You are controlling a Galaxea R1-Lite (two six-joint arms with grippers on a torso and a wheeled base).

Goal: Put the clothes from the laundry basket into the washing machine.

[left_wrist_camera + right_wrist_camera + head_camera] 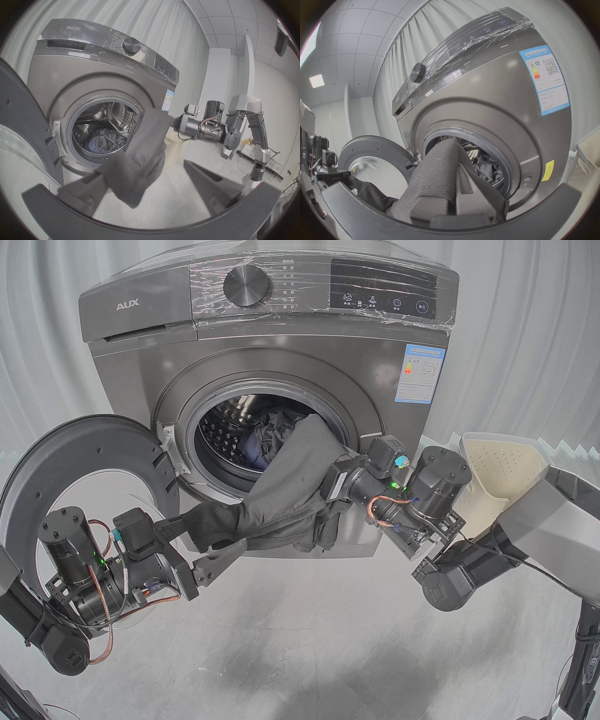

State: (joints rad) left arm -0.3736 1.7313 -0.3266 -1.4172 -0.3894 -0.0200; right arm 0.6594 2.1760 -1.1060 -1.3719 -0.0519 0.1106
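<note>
While both arms were held up before it, the washing machine [275, 340] stood with its round door [75, 446] swung wide open at nine o'clock from the drum mouth. The cream laundry basket [500, 471] sat at about three o'clock from that mouth, just beside the machine's front corner. A large grey garment [287, 484] hung in front of the drum mouth. Its upper end was held up by the right gripper, and the rest trailed down toward seven o'clock. Inside, near the drum's centre, lay a heap of dark clothes [269, 430]. The right gripper [453, 203], at about four o'clock from the mouth, was clamped on a fold of the garment, its fingers pressed together with the cloth wrapped around them. The left gripper [212, 537], at seven o'clock, had its fingers spread wide apart, and the garment's dark lower end was draped over one finger [78, 195].
</note>
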